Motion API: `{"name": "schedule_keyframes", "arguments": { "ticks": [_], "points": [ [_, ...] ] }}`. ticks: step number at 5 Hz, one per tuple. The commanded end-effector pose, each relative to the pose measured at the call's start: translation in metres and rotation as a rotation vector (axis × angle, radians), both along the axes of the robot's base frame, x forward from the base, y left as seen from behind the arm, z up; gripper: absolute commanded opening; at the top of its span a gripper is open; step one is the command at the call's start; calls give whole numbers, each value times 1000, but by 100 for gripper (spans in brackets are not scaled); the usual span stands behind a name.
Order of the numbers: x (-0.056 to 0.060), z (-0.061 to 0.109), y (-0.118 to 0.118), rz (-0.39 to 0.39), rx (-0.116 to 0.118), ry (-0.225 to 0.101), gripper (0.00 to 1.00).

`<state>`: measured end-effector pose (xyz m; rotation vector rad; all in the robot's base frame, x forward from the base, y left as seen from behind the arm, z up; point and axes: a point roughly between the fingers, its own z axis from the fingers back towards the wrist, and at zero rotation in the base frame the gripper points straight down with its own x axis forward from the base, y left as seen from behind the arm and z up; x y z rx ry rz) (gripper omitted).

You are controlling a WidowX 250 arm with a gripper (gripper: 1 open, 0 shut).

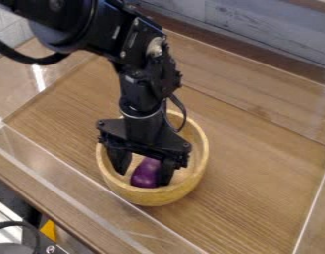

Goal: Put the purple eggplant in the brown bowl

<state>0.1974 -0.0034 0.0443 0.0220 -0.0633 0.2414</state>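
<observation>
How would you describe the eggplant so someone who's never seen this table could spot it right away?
Start at the wooden table and find the round light-brown bowl under the black robot arm. The purple eggplant sits inside the bowl, between the fingers of the open gripper. It is the only glossy purple thing in view, small against the pale wood.

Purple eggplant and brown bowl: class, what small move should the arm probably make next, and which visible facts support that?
Probably lift straight up out of the brown bowl. The purple eggplant lies inside the bowl, and the gripper stands over it with its fingers spread apart, so the drop looks done. Rising vertically should keep the fingers from knocking the bowl's rim.
</observation>
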Motion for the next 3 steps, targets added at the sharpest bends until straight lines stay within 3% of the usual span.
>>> {"name": "schedule_keyframes", "arguments": {
  "ticks": [1,3],
  "points": [
    [9,6,0,4,-7,-34,100],
    [13,6,0,20,-19,-38,100]
  ]
}}
